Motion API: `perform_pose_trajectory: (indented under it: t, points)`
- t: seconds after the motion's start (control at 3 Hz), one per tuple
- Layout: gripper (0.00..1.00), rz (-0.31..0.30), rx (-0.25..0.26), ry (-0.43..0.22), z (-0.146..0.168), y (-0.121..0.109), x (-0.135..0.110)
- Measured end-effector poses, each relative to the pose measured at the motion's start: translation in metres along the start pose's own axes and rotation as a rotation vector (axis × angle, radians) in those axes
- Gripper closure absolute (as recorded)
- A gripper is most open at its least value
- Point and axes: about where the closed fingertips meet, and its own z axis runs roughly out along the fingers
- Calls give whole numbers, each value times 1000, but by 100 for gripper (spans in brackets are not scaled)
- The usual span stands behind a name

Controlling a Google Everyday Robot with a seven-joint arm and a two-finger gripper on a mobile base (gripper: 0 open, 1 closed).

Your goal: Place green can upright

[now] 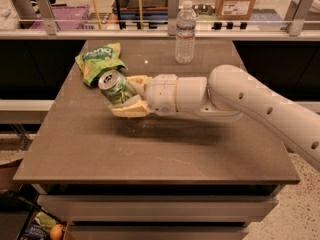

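Grey-brown table [165, 154], speckled floor [304, 209]
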Motion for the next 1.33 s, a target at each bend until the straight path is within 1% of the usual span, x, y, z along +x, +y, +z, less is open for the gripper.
perform_pose_trajectory:
  t: [0.67,1.0,1.33]
  points:
    - [100,53,27,-67,-3,-3,23]
    - [100,59,31,-76,-4,-4,25]
    - [89,59,31,-76,-4,-4,24]
